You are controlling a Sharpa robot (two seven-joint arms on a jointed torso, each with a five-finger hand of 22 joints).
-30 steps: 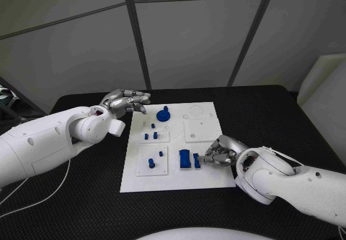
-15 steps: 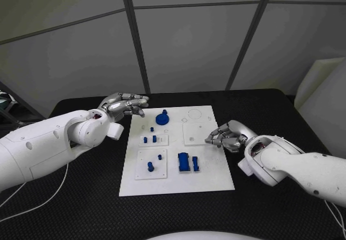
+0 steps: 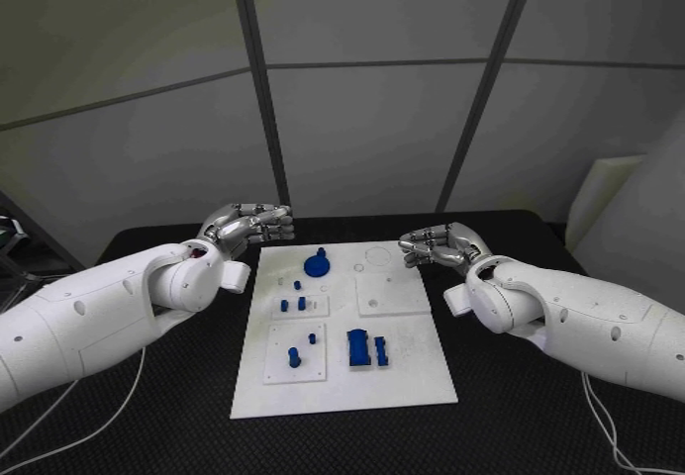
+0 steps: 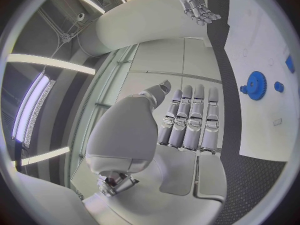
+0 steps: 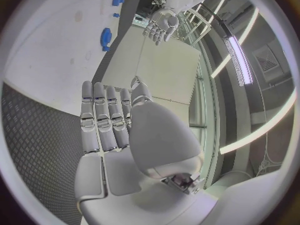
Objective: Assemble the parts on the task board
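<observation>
A: Listing the blue parts first: a gear [image 3: 320, 263] with a knob at the far end of the task board [image 3: 414, 381]; small pegs [image 3: 297, 297] standing in the left-middle sub-plate; two pegs [image 3: 294, 356] in the near-left plate; a rectangular block [image 3: 360, 347] with a narrower piece [image 3: 383, 348] just beside it, near-centre.

B: Handling?

A: Judged light, rigid, smooth plastic; likely to slip or topple if pinched off-centre. Take the gear by its knob, the pegs by their upper shafts, the block across its long sides.

B: Hands?

A: The left hand [image 3: 245, 224] hovers off the board's far-left corner and the right hand [image 3: 440, 243] off its far-right corner. Both hold nothing. In the head view the fingers look bent at the knuckles; in the wrist views they lie straight, side by side.

B: Room?

A: The board's far-right plate [image 3: 393, 293] carries no parts, and bare black table [image 3: 542, 416] surrounds every edge. The pegs stand close together, so a wide approach there risks knocking neighbours.
</observation>
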